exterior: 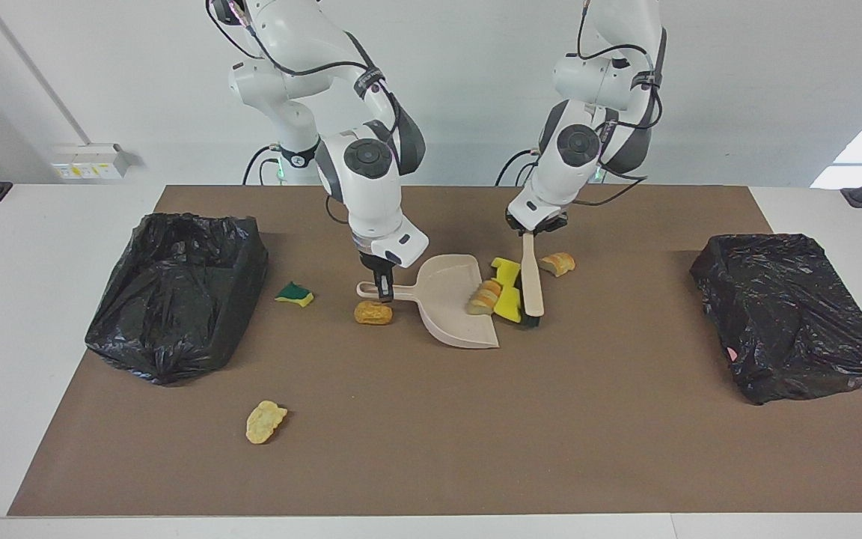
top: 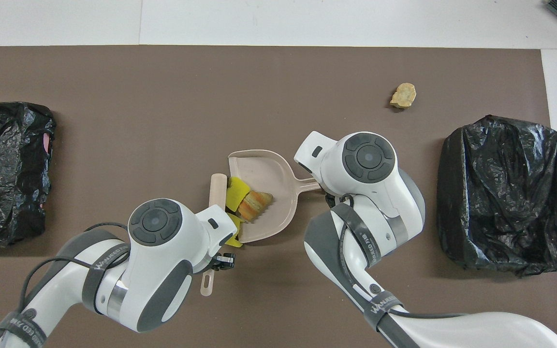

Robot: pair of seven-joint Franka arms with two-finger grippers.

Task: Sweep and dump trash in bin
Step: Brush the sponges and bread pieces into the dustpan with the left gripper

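My right gripper (exterior: 381,290) is shut on the handle of the beige dustpan (exterior: 452,307), mid-table. My left gripper (exterior: 529,231) is shut on the handle of the beige brush (exterior: 529,288), whose black bristles stand at the pan's mouth. A bread slice (top: 254,205) lies just inside the pan. Yellow sponge bits (exterior: 507,299) are pressed between brush and pan lip. Other trash lies loose: a bread piece (exterior: 557,263) beside the brush toward the left arm's end, a nugget (exterior: 373,313) by the pan handle, a green-and-yellow sponge (exterior: 295,294), and a tan lump (exterior: 265,421) farther from the robots.
Two bins lined with black bags stand on the brown mat, one (exterior: 176,292) at the right arm's end and one (exterior: 786,314) at the left arm's end. In the overhead view the right arm hides the nugget and the green-and-yellow sponge.
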